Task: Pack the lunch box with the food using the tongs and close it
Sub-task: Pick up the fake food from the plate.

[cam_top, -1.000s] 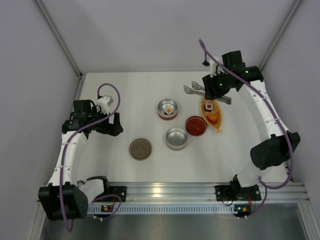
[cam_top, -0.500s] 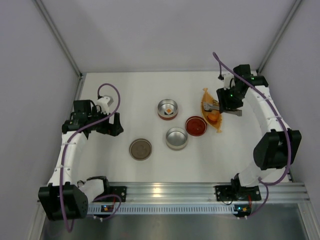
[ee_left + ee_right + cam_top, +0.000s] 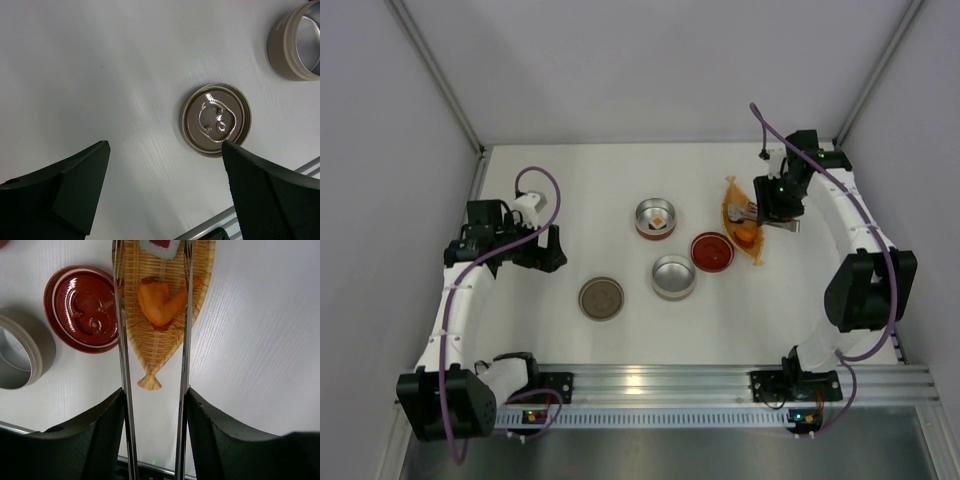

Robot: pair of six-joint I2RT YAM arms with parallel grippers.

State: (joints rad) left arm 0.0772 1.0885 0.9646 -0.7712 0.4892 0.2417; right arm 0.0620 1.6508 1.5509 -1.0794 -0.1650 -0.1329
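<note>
"Right wrist cam: what's the right hand [image 3: 155, 395] got?"

"Your right hand is pinching the tongs [image 3: 121, 340], one finger outside each silver arm. The arms aren't squeezed together; there's a gap btw them."

"Where do the tips sit?"

"Over the orange boat-shaped tray [image 3: 160, 347], far right of the bench [image 3: 580, 190]. You've got the orange chunk [image 3: 157, 302] btw the two arms. The right arm looks to touch its end, the left arm is just beside it, apart. Can't tell if the tips reach the tray floor. The white block [image 3: 160, 246] w/ the red top lies just past the chunk, cut off by the frame edge."

"And the lunch box bits?"

"Red lid [image 3: 82, 307] lies just left of the tray, and the empty tin [image 3: 20, 357] is near-left of that. Top external shows the tin w/ the red base [image 3: 642, 210] further left, w/ a white-and-orange piece [image 3: 662, 220] in it. The brown lid [image 3: 215, 120] lies flat on the bench, left of the empty tin and apart from it."

"Left hand?"

"Your left hand [image 3: 164, 147] is spread wide, holding nothing, hovering over the left side of the bench, well apart from the tins. The brown lid shows btw its fingers in the left wrist cam."
</note>
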